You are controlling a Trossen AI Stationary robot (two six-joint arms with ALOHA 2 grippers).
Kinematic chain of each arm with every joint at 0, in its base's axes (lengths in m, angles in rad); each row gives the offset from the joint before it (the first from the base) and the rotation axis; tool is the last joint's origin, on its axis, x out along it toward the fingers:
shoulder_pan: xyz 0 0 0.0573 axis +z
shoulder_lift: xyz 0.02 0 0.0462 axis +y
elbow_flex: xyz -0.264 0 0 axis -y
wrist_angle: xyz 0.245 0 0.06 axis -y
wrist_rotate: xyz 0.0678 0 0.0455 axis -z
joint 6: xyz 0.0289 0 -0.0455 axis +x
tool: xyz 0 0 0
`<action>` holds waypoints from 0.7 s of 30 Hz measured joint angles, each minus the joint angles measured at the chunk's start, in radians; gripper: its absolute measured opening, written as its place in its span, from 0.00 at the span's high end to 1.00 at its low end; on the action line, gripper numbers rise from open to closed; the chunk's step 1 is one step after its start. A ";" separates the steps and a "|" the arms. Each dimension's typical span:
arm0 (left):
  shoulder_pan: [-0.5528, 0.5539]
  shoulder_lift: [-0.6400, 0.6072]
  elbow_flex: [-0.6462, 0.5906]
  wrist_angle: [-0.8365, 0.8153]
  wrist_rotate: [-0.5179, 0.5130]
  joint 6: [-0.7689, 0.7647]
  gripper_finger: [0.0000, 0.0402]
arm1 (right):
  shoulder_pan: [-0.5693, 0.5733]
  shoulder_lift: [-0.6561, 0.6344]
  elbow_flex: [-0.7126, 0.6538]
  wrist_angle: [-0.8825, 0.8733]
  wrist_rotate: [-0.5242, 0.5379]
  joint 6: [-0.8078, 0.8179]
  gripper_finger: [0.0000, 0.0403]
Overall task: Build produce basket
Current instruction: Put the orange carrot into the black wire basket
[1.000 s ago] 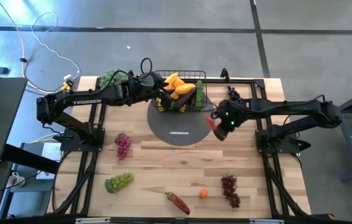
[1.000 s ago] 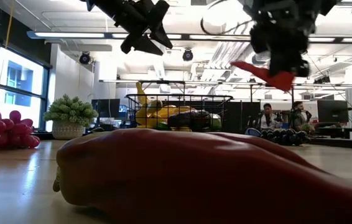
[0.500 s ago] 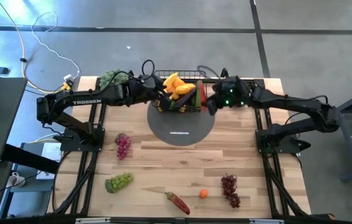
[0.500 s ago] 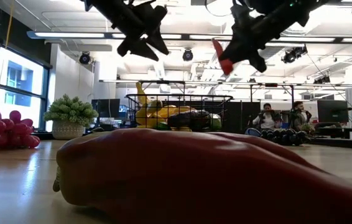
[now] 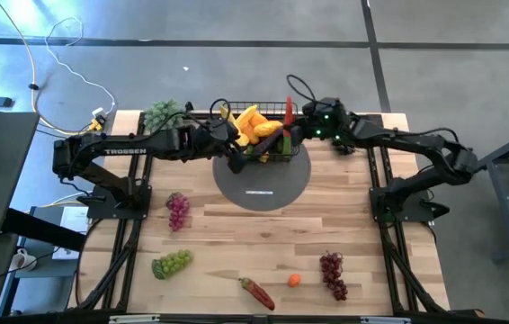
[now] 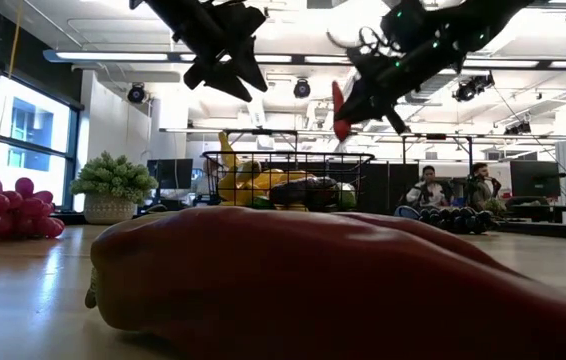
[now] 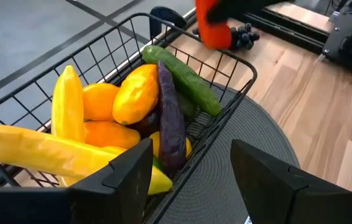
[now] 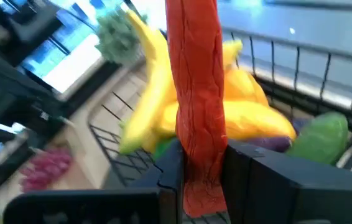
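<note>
Two arms meet over the basket (image 5: 259, 135), which sits at the far edge of the round grey mat (image 5: 263, 184) near the back of the table (image 5: 227, 243). The right gripper (image 5: 292, 126) is clamped on a red pepper (image 8: 194, 93) — its fingers pinch the pepper's lower end, and the pepper hangs just above the basket's right rim. The left gripper (image 5: 234, 162) hovers at the basket's front-left corner with its fingers (image 7: 126, 180) parted about halfway and nothing between them.

Inside the basket lie yellow bananas (image 7: 45, 152), orange mangoes (image 7: 135, 93), a dark purple eggplant (image 7: 170, 118) and a green cucumber (image 7: 185, 81), packed close together.

Loose produce is scattered over the front half of the table: pink grapes (image 5: 178, 211) on the left, green grapes (image 5: 171, 264) nearer the front, another red pepper (image 5: 256, 292), a small orange fruit (image 5: 294, 280) and dark red grapes (image 5: 333, 273) on the right. A grey-green leafy bunch (image 5: 160, 114) stands at the back left corner — a short way from the basket.
</note>
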 joint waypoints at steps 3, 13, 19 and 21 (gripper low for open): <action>-0.004 0.000 0.000 -0.001 -0.002 0.000 0.49 | 0.001 0.054 0.000 0.022 0.008 0.000 0.88; -0.004 0.000 0.000 -0.020 -0.013 0.000 0.49 | 0.004 0.149 0.000 0.027 -0.011 0.048 0.83; -0.004 0.000 0.000 -0.020 -0.015 0.000 0.49 | 0.004 0.153 -0.001 0.014 -0.012 0.049 0.67; -0.005 0.000 0.000 -0.020 -0.006 0.000 0.49 | 0.004 0.153 -0.001 0.015 -0.012 0.050 0.62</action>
